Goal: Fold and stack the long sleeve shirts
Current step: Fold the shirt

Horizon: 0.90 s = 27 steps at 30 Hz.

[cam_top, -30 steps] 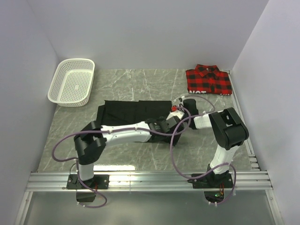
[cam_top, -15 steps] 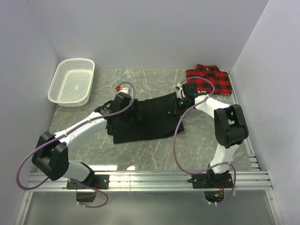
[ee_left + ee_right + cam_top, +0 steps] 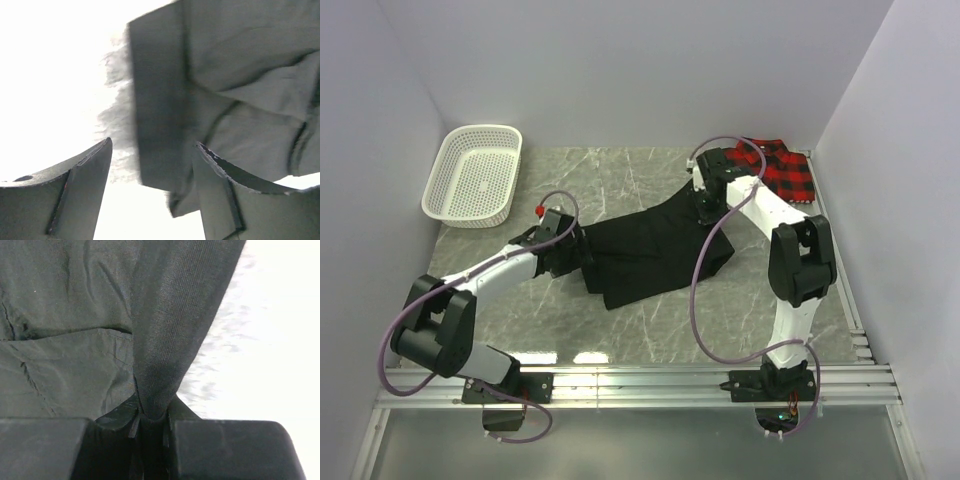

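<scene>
The black shirt [image 3: 655, 250] lies partly folded mid-table, its right end drawn up toward the back right. My right gripper [image 3: 701, 205] is shut on a fold of the black shirt [image 3: 175, 315], pinched between its jaws. My left gripper [image 3: 582, 252] is open at the shirt's left edge; in the left wrist view the shirt's edge [image 3: 165, 125] hangs between and beyond the spread fingers [image 3: 80, 185], not gripped. The red-and-black plaid shirt [image 3: 788, 172] lies folded at the back right corner, partly hidden by my right arm.
A white mesh basket [image 3: 473, 175] stands at the back left. The side walls close in the table left and right. A metal rail [image 3: 640, 385] runs along the near edge by the arm bases.
My right gripper has pulled the black shirt's right end toward the back right, near the plaid shirt. My left gripper swung from the shirt's right side to its left edge and let go.
</scene>
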{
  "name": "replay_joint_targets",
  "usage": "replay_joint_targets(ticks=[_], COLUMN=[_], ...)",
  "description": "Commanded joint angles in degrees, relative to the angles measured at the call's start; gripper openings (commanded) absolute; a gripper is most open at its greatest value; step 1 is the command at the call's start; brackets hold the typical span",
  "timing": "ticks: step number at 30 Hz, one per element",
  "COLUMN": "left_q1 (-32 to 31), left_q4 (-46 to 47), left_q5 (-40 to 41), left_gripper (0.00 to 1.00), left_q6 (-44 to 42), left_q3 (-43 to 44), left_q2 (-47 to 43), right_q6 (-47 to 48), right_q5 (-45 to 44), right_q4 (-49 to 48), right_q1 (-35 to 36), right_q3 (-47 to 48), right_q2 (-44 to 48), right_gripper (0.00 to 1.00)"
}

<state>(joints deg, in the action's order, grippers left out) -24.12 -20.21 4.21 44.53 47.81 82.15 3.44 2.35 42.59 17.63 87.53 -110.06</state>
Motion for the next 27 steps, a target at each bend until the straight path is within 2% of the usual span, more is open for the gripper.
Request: replay_joint_targets(ticks=[1, 8, 13, 27], left_q1=[0.12, 0.21, 0.13, 0.12], left_q4=[7.01, 11.41, 15.19, 25.48], left_q5=[0.36, -3.5, -5.96, -13.52], left_gripper=[0.69, 0.61, 0.54, 0.3], left_q6=[4.15, 6.09, 7.93, 13.3], left_q3=[-3.25, -4.13, -4.92, -7.56], left_q2=[-1.03, 1.96, 6.09, 14.0], right_q6=[4.9, 6.31, 7.28, 8.51], right_q5=[-11.65, -26.51, -35.37, -52.96], right_q4=[3.03, 2.33, -1.1, -4.71], right_q1=[2.84, 8.03, 12.24, 22.44], right_q3=[5.01, 7.83, 6.26, 5.02], right_q2=[0.02, 0.11, 1.16, -1.12], right_gripper=[0.0, 0.0, 0.0, 0.0])
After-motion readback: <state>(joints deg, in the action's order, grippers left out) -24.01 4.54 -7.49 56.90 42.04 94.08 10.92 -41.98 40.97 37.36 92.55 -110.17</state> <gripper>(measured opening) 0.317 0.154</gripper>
